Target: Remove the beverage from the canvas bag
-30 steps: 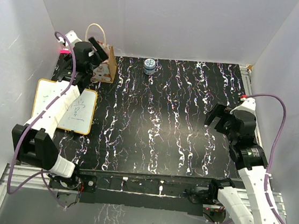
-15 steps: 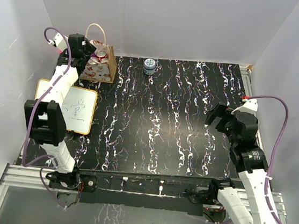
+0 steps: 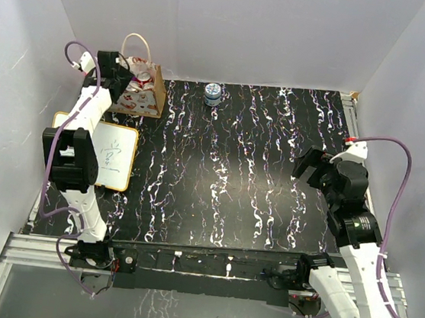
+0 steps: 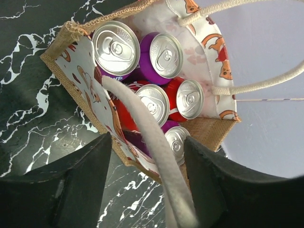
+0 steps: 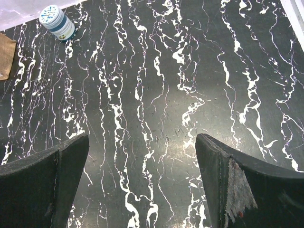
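Note:
The canvas bag [image 3: 148, 95] stands at the back left of the table, tan with cream rope handles. In the left wrist view the canvas bag [image 4: 78, 71] is open below me and holds several beverage cans: a silver-topped one [image 4: 116, 47], a purple one [image 4: 166, 54] and a red one [image 4: 153, 102]. My left gripper [image 3: 120, 79] hovers at the bag's left side. Its jaws [image 4: 147, 138] are open, and the near rope handle [image 4: 156, 142] runs between them, touching neither finger. My right gripper [image 3: 308, 165] hangs open over bare table at the right.
A small blue-and-white jar [image 3: 213, 93] stands at the back centre, also in the right wrist view [image 5: 57, 21]. A white writing board [image 3: 113, 155] with a yellow edge lies at the left. White walls close in the back and both sides.
The left arm has come down at the bag's left side. Its jaws have narrowed around the rope handle. The right arm has not moved.

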